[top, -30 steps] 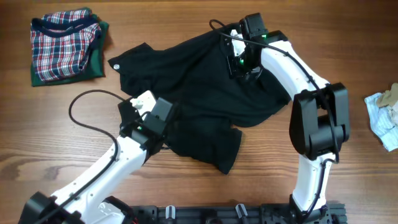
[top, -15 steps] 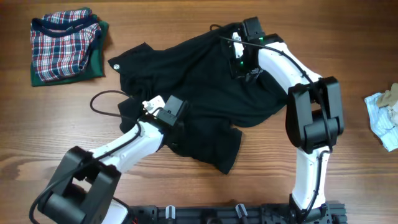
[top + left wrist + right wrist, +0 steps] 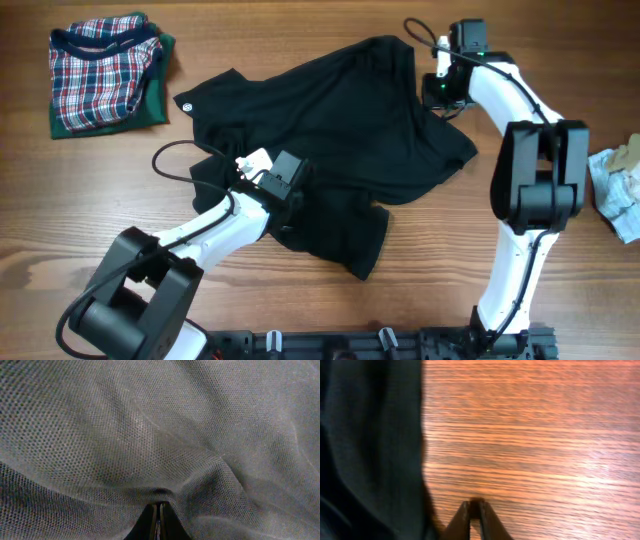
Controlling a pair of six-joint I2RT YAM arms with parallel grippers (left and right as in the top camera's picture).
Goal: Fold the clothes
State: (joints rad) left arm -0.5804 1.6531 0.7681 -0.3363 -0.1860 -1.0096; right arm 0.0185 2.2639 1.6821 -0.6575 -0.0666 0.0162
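Nearest the base: the left gripper [image 3: 156, 518] sits on the near-left part of the black shirt [image 3: 330, 130], beside a bunched flap that hangs toward the base. Its wrist view shows the fingers pressed together with mesh fabric puckering at the tips. I read that as shut fingers only resting on the shirt.

Mid-field: the shirt lies crumpled and unfolded on the table [image 3: 100, 230]. Its widest span runs left to right across its far part, with a small white logo at its far-left corner.

Farther: the right gripper [image 3: 475, 509] is at the shirt's far-right edge. Its fingers are closed together with nothing between them. Bare wood lies under and ahead of the tips, and the shirt's dark edge lies just to their left. So the cloth is beside this gripper, leftward, not under it. The left arm is the one on the fabric. In my judgement the right must open and shift left to take the edge.

View note: overhead gives the shirt's outline and both arms but does not resolve the fingertips. Only the wrist views show the left fingers resting shut on the cloth and the empty closure.

Apart from the shirt: a plaid garment [image 3: 105, 70] lies beyond its far-left corner, and a pale cloth [image 3: 620, 190] lies off its right side.
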